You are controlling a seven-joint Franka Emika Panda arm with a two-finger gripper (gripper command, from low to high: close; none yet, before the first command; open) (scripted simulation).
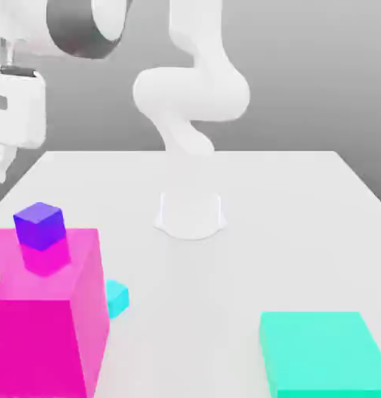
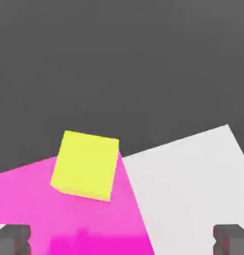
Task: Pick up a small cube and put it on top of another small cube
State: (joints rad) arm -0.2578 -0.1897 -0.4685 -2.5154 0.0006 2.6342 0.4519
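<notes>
Fingers (image 2: 122,241) spread wide, empty, up above the big magenta block at the exterior view's left. Big magenta block (image 1: 38,334) on the white counter (image 1: 287,210) carries the small violet cube (image 1: 40,225), apart from the fingers. Stacking isn't done; a small cube still has to go on another. Yellow cube (image 2: 85,165) untouched.
</notes>
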